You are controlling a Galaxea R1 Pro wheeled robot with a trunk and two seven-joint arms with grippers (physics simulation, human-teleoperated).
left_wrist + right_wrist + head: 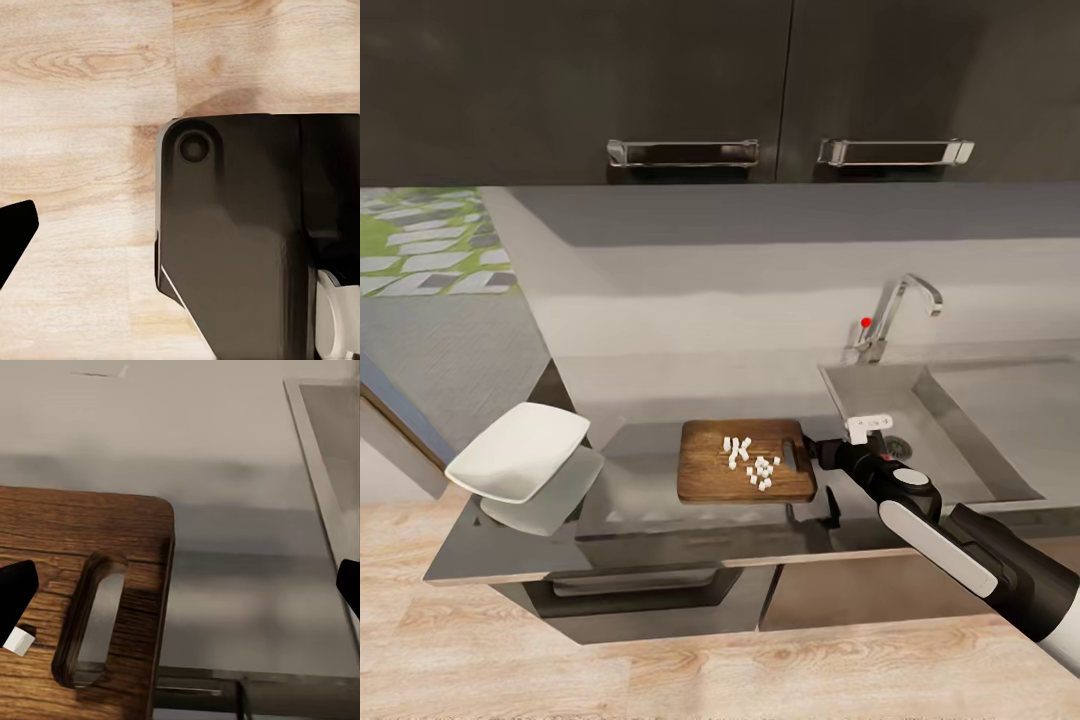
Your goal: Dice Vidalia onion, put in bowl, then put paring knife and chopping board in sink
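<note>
Many pale onion bits [750,465] lie mid-frame on our chopping board [710,480]; our right gripper [822,452] hovers wide open, empty, beside its slot handle [90,630], ready to grasp.

We've got two dark upper cabinet doors [660,70] along the top, each with a chrome bar handle [682,152]. Below them runs a plain grey backsplash wall [760,290]. The floor [660,670] is light wood planks, and off to the left we can see pale paving slabs set in green grass outside [420,240].
</note>
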